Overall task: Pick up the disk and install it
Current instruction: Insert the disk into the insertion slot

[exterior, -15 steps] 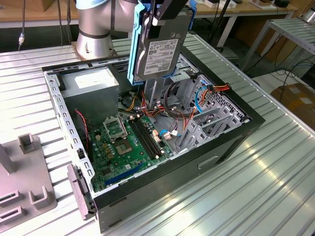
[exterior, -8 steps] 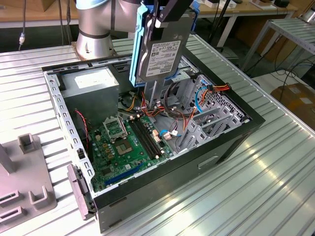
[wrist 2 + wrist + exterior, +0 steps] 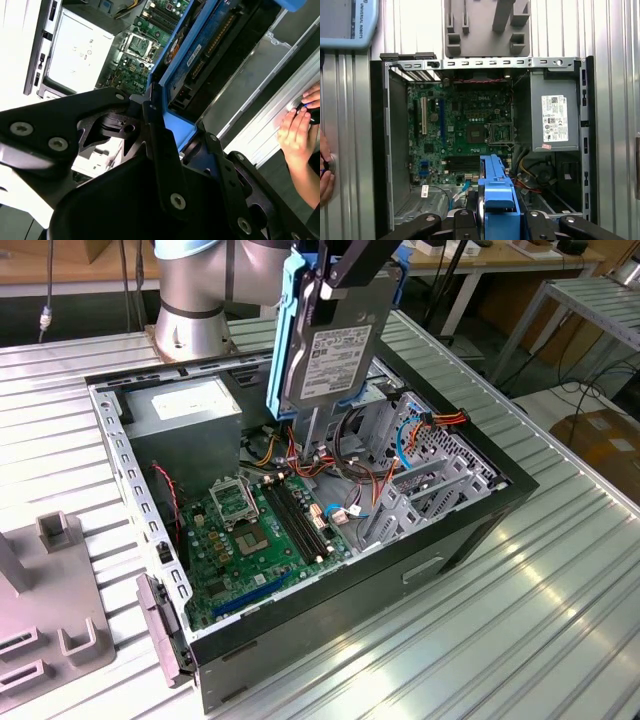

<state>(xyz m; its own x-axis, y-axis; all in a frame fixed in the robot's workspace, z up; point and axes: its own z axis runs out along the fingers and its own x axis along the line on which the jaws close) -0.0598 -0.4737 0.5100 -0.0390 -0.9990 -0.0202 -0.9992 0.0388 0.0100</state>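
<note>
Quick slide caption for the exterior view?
Gripper holds the disk on end above the open computer case, not yet installed.

Bright even light — glare streaks on ribbed table [image 3: 530, 580], case [image 3: 330, 615] interior shadowed

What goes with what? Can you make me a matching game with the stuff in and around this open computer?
Things:
1. disk
2. power supply box
3. motherboard
4. hand

Descriptions:
A. green, lying flat on the floor of the case
B. outside the case, over the ribbed metal table
C. up in the air above the open case, standing on edge
D. grey with a white sticker, sitting in a corner of the case

Right pairs: 1-C, 2-D, 3-A, 4-B
</note>
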